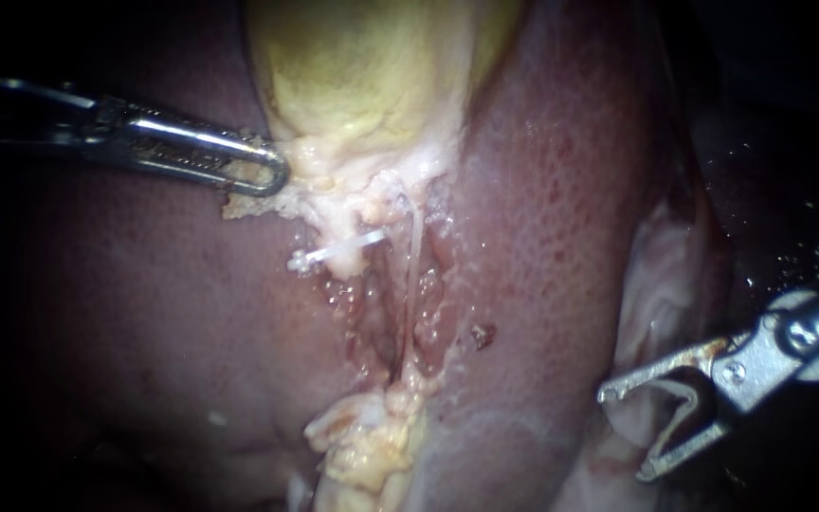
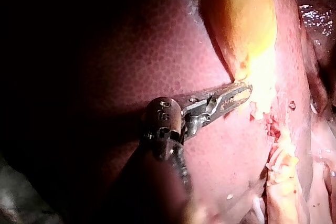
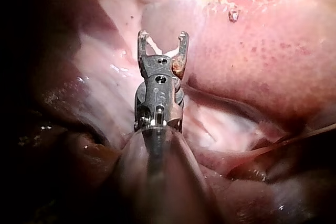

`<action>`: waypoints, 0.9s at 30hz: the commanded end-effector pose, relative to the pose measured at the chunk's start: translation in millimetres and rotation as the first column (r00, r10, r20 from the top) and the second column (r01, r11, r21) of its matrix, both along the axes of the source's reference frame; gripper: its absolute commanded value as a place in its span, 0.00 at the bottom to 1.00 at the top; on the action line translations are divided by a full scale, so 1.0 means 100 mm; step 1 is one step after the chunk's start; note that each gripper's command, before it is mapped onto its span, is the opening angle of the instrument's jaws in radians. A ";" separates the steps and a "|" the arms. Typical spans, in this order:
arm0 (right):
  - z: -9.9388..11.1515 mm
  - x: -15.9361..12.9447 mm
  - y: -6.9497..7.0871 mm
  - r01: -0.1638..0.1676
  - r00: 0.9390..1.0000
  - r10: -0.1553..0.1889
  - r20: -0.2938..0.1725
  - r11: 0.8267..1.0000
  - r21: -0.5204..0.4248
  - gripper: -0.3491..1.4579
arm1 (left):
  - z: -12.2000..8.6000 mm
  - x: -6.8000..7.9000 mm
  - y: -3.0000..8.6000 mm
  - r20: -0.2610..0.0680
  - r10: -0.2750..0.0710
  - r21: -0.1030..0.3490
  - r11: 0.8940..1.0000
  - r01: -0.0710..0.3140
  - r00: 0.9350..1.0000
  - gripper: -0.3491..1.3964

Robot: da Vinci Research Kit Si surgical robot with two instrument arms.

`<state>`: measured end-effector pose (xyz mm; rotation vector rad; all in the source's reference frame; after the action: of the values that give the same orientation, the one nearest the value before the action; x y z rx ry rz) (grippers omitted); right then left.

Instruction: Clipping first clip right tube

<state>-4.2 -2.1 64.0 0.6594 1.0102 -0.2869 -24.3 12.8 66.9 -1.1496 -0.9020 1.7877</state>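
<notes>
The left instrument (image 1: 272, 175) is clamping the gallbladder's (image 1: 372, 76) frayed pale edge; the right instrument (image 1: 626, 432), shaft cut off, is gaping with an open clip in its jaws beside stippled liver (image 1: 542, 190).

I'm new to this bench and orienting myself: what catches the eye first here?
The yellow gallbladder stands out at top centre, its lower edge gripped by the left instrument. Just below lies a white clip beside a thin pale tube; the right instrument sits lower right, end effector open.
</notes>
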 end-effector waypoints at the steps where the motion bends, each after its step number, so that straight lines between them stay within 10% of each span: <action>1: 0.000 0.000 0.000 0.000 1.000 0.000 0.000 1.000 0.001 0.46 | -0.004 0.004 0.003 0.004 0.004 0.003 1.000 -0.004 1.000 0.00; 11: 0.000 0.000 0.000 0.001 1.000 -0.001 0.003 1.000 0.000 0.46 | -0.057 0.068 0.049 -0.023 -0.052 -0.009 0.999 0.052 0.998 0.00; 19: -0.004 0.003 0.001 -0.008 1.000 0.008 -0.012 1.000 0.008 0.46 | -0.060 0.072 0.053 -0.024 -0.059 -0.018 0.998 0.058 0.998 0.00; 27: -0.013 0.035 0.009 -0.092 0.991 0.100 -0.089 0.992 0.089 0.46 | -0.060 0.071 0.052 -0.024 -0.059 -0.018 0.998 0.059 0.998 0.00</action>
<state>-0.1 -1.0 62.6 0.6822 1.1529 -0.1774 -17.2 18.0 60.8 -1.1516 -0.8317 1.7611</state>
